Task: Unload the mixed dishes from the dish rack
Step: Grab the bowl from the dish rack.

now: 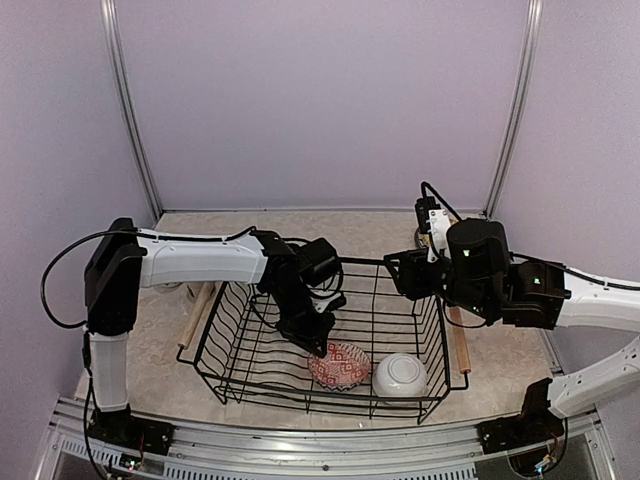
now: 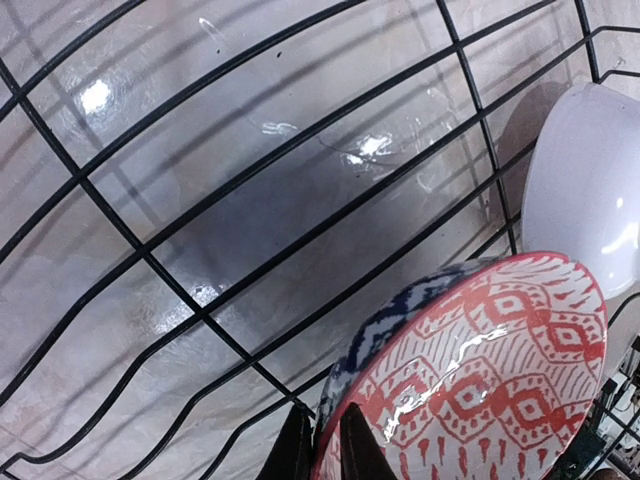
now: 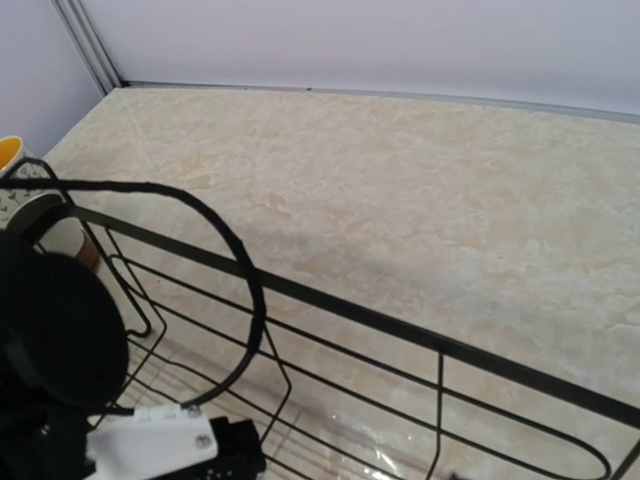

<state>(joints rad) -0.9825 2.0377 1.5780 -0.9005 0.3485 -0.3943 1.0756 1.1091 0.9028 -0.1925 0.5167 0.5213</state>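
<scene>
**Inspector:** Where is the dish rack (image 1: 225,345)?

**Assistant:** Lower centre of the overhead view, on the table (image 1: 350,230). A wooden handle (image 1: 195,315) runs along its left side.

**Inspector:** What is in it?

**Assistant:** Two items at its lower right end. The blue-patterned bowl (image 1: 340,366) has a red pattern inside. The white bowl (image 1: 400,376) sits just to its right.

**Inspector:** And the left gripper (image 1: 322,343)?

**Assistant:** It is down inside the rack. In its wrist view the fingers (image 2: 360,450) stand almost together, one on each side of the blue-patterned bowl's rim, pinching it.

**Inspector:** The right gripper (image 1: 403,272)?

**Assistant:** It is above the rack's upper right rim. Its jaws are about half open, and it holds nothing.

**Inspector:** Is anything outside the rack?

**Assistant:** Two cups stand at the left edge of the right wrist view, beyond the wires. They are the tall patterned cup with orange inside (image 3: 12,165) and the white cup with brown band (image 3: 62,235).
</scene>
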